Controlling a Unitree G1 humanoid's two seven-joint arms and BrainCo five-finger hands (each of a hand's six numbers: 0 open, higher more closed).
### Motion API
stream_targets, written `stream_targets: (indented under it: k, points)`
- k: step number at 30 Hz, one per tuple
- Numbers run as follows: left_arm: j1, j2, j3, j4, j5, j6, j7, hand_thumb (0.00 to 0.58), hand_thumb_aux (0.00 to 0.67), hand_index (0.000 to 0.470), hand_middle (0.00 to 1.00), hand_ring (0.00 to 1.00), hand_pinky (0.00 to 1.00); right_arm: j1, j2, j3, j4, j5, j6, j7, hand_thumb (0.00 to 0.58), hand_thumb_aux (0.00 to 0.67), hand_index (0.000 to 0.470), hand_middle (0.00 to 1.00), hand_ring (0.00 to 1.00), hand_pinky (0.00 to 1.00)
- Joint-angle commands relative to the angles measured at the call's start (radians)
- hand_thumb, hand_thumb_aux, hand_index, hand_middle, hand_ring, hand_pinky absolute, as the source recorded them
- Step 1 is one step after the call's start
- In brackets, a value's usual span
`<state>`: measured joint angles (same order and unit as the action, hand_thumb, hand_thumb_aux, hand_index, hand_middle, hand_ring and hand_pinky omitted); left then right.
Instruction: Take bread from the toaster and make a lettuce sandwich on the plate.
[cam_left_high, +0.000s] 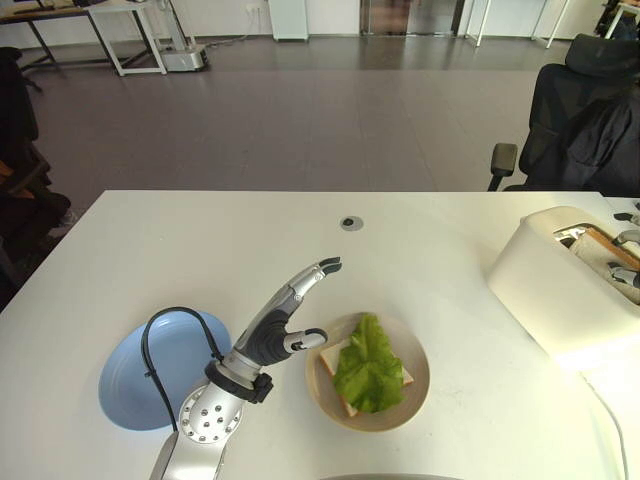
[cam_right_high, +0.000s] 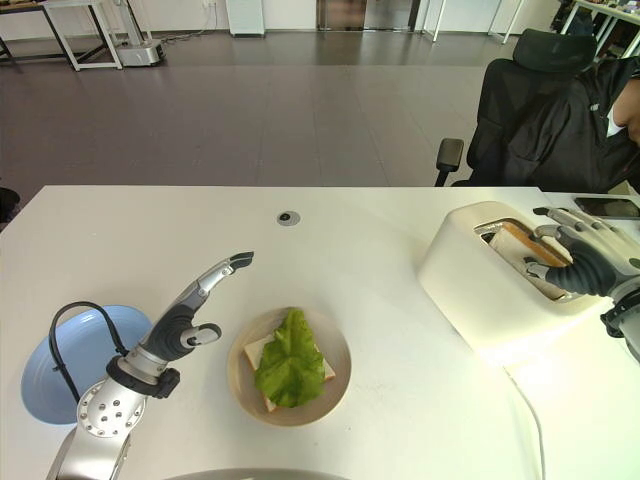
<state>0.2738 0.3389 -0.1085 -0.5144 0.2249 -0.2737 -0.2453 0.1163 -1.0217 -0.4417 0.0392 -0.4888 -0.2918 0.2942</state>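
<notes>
The left hand (cam_left_high: 285, 325) is showing silver finger shells with black tips over a dark grey palm. A black cable (cam_left_high: 144, 350) is looping from its silver, screw-dotted forearm (cam_left_high: 205, 420). The right hand (cam_right_high: 585, 265) is showing dark grey and silver casing.

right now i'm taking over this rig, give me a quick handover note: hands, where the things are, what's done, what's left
Left hand: open, holding nothing, above the table just left of the tan plate.
Right hand: at the slot of the toaster, right by the second slice standing in it; whether it has a grip cannot be told.
Tan plate: bottom slice with the lettuce leaf lying on it. A blue plate sits at far left.
Done: bottom slice and lettuce are on the plate.
Left: lift the second slice out and lay it on the lettuce.
</notes>
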Motion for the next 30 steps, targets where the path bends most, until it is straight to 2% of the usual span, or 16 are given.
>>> stream_targets:
  k: [1, 2, 10, 17, 23, 30]
  points:
    - [0.013, 0.014, 0.007, 0.005, 0.013, -0.006, -0.007, 0.0, 0.0, 0.0, 0.0, 0.0, 0.0, -0.01, 0.017, 0.045, 0.001, 0.025, 0.009, 0.021, 0.572, 0.591, 0.415, 0.0, 0.0, 0.0]
    - [0.011, 0.015, 0.008, 0.007, 0.015, -0.007, -0.007, 0.0, 0.0, 0.0, 0.0, 0.0, 0.0, -0.01, 0.021, 0.053, -0.005, 0.038, 0.01, 0.026, 0.58, 0.67, 0.47, 0.0, 0.0, 0.0]
    - [0.006, 0.01, 0.018, 0.015, 0.034, -0.012, -0.001, 0.0, 0.0, 0.0, 0.0, 0.0, 0.0, -0.045, 0.033, 0.091, 0.037, 0.162, 0.032, 0.082, 0.58, 0.67, 0.47, 0.0, 0.0, 0.0]
    - [0.018, 0.009, 0.052, 0.019, 0.053, -0.027, 0.023, 0.0, 0.0, 0.0, 0.0, 0.0, 0.0, -0.186, 0.007, 0.025, 0.069, 0.291, 0.092, 0.09, 0.58, 0.67, 0.47, 0.0, 0.0, 0.0]
    - [0.022, 0.008, 0.077, 0.026, 0.054, -0.042, 0.04, 0.0, 0.0, 0.0, 0.0, 0.0, 0.0, -0.245, -0.067, -0.046, 0.093, 0.36, 0.099, 0.14, 0.58, 0.67, 0.47, 0.0, 0.0, 0.0]
    - [0.028, 0.002, 0.095, 0.021, 0.07, -0.05, 0.057, 0.0, 0.0, 0.0, 0.0, 0.0, 0.0, -0.318, -0.05, -0.042, -0.091, 0.614, 0.183, 0.308, 0.58, 0.67, 0.47, 0.0, 0.0, 0.0]
